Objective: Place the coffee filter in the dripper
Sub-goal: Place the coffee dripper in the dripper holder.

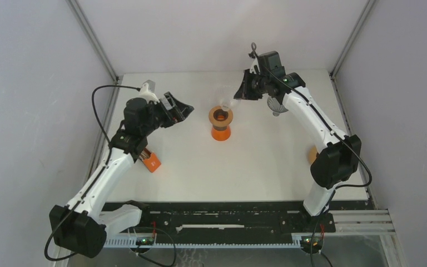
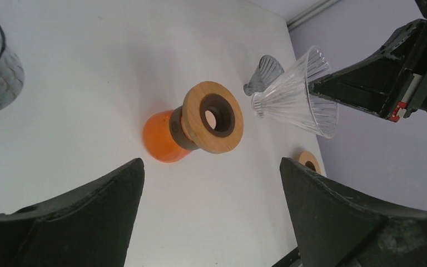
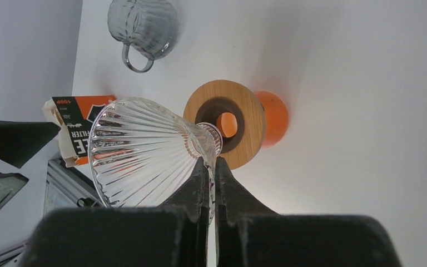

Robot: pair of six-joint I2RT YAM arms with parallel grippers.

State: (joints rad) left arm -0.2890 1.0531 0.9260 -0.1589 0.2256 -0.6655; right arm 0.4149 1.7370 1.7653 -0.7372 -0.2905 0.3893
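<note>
Right gripper (image 3: 211, 166) has its two fingers pressed together on the thin wall of the glass dripper (image 3: 139, 147) and carries it in the air. This dripper is a clear ribbed cone, and it hangs tilted on its side, with the narrow end toward the wooden collar of the orange stand (image 1: 221, 123) at the middle of the desk (image 1: 256, 167). It is very near the collar but apart from it. The right arm reaches in from the near right corner. The left gripper (image 2: 211, 164) holds nothing, its jaws stand wide and face the stand from the left side. An orange filter box (image 1: 152, 161) lies close to the left edge, beside the left arm. No loose filter is visible. Between the stand and the near edge the desk surface is bare.
</note>
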